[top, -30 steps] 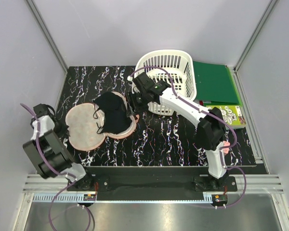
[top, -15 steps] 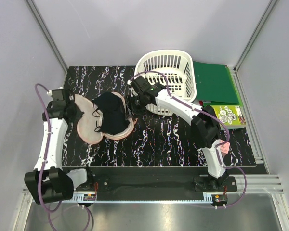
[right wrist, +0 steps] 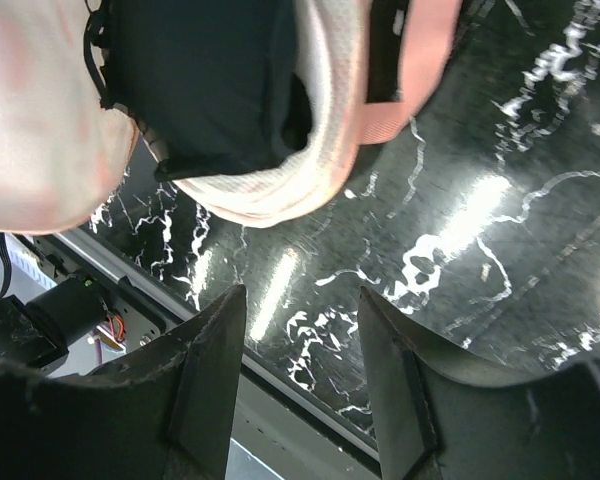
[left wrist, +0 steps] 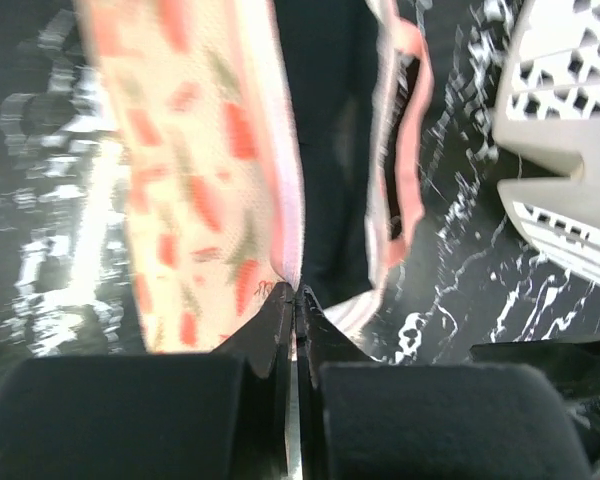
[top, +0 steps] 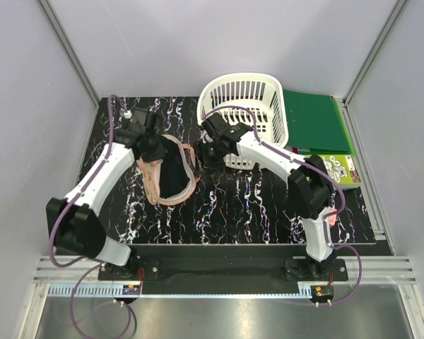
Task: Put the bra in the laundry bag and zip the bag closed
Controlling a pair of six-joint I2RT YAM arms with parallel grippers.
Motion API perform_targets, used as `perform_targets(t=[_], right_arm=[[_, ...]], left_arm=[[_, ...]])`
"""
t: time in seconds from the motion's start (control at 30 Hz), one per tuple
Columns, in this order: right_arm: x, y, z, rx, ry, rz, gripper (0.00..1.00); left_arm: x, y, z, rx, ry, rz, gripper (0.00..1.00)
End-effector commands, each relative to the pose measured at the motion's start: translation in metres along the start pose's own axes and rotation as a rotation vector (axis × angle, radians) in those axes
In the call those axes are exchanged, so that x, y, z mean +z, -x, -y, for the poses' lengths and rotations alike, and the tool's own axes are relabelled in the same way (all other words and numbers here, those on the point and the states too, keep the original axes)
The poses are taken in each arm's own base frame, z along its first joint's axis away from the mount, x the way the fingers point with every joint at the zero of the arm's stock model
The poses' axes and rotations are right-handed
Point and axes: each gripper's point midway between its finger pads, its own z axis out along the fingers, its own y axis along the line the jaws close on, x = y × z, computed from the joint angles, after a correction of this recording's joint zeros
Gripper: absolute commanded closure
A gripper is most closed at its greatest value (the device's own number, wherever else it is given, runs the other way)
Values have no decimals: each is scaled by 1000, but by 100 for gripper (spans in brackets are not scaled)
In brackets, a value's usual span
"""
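The peach-pink laundry bag [top: 154,182] lies at the middle left of the table, its printed flap [left wrist: 190,150] raised on edge. The black bra [top: 175,176] sits in the open bag, partly covered by that flap. My left gripper [top: 154,150] is over the bag's far left side and shut on the flap's pink rim [left wrist: 294,280]. My right gripper [top: 205,155] hangs just right of the bag, open, nothing between its fingers [right wrist: 215,340]. In the right wrist view the bra [right wrist: 200,80] and bag [right wrist: 330,130] lie ahead of the jaws.
A white slotted basket [top: 265,88] stands at the back, close behind the right gripper. A green folder [top: 314,120] and a printed booklet [top: 337,169] lie at the right. The black marbled table [top: 254,205] ends at a metal rail in front.
My left arm swung in from the far left, closed on the bag's flap and lifted it over toward the bra. The right gripper drew back slightly to the right, still open.
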Motion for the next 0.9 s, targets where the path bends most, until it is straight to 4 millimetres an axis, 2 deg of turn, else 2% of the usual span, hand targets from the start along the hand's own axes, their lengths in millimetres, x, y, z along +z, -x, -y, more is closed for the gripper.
perform_targets(t=[0.0, 0.07, 0.1, 0.2, 0.3, 0.43, 0.53, 0.67, 0.77, 0.87], right_arm=[[-36, 13, 2, -18, -4, 93, 44], [-46, 10, 1, -19, -2, 105, 44], [-44, 2, 7, -12, -12, 90, 44], [-48, -8, 14, -7, -31, 89, 44], [-54, -9, 18, -1, -41, 101, 43], [-62, -5, 21, -6, -55, 128, 44], [-64, -5, 24, -1, -59, 134, 43], [-62, -7, 29, 6, -70, 126, 43], [-62, -5, 30, 3, -74, 131, 43], [-60, -3, 29, 1, -70, 129, 44]], left_arm=[[16, 10, 41, 4, -37, 21, 100], [22, 10, 53, 19, -47, 13, 99], [34, 3, 58, 26, -40, -17, 99], [50, -10, 70, 38, -53, -65, 98], [64, -15, 79, 40, -73, -82, 98], [91, -24, 86, 56, -64, -121, 98], [103, -23, 99, 83, -94, -126, 99], [104, -31, 106, 109, -119, -155, 99], [105, -47, 104, 128, -126, -192, 92], [103, -56, 96, 169, -120, -206, 72]])
